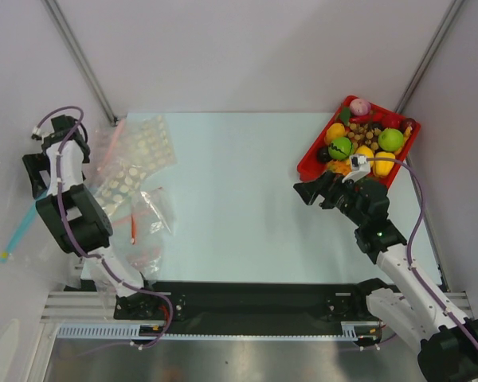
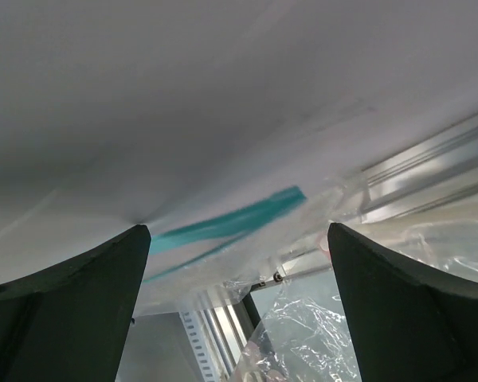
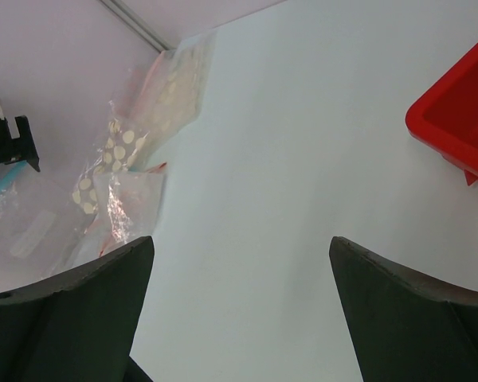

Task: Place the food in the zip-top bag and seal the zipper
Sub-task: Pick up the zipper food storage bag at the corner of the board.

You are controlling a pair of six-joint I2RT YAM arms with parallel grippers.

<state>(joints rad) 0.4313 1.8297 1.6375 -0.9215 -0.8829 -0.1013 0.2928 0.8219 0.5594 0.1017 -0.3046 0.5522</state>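
Observation:
The food lies in a red tray (image 1: 311, 157) at the back right: an orange pineapple (image 1: 334, 131), a dark-marked green fruit (image 1: 340, 148), a yellow piece (image 1: 385, 164) and others. The clear zip-top bag (image 1: 8, 263) leans at the far left edge by the wall, its teal zipper (image 1: 17, 230) slanting down. In the left wrist view the zipper (image 2: 231, 220) shows just ahead of my open left gripper (image 2: 235, 231), which holds nothing. My right gripper (image 1: 311, 191) is open and empty, above the table just left of the tray's near corner; it also shows in the right wrist view (image 3: 241, 239).
Several clear bags with pink or red strips (image 1: 131, 171) lie on the table's left side, some with pale round dots; they also show in the right wrist view (image 3: 131, 159). The tray's corner (image 3: 454, 119) is at that view's right. A frame rail (image 2: 430, 171) runs behind the teal bag.

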